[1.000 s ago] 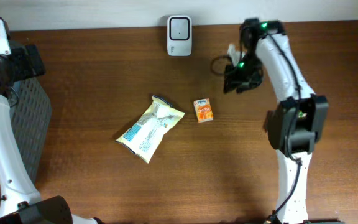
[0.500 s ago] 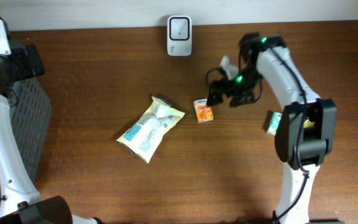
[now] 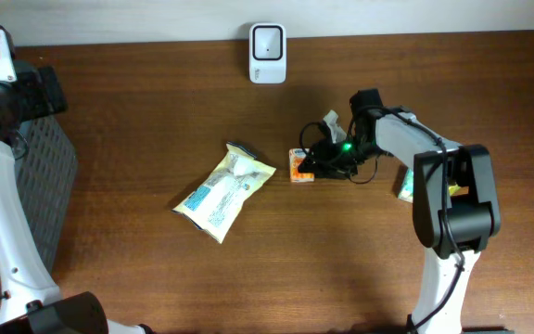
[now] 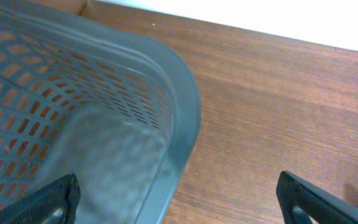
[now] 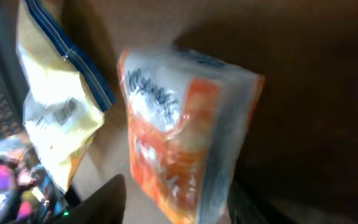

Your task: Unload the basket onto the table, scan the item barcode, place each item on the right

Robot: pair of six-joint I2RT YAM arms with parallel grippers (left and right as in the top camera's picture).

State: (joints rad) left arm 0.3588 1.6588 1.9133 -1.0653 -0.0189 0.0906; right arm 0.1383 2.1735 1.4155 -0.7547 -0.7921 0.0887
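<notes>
Your left pincer (image 4: 181, 202) hangs wide open over the grey basket (image 4: 180, 118). Mid-counter (image 3: 137, 121), the orange packet (image 3: 299, 165) sits between your right pincer's (image 3: 319, 163) jaws; whether they clamp it, you cannot tell.

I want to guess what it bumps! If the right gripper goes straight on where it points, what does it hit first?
The small orange packet, right in front of the right gripper. It looks partly between the jaws, but blur hides whether they touch it.
</notes>
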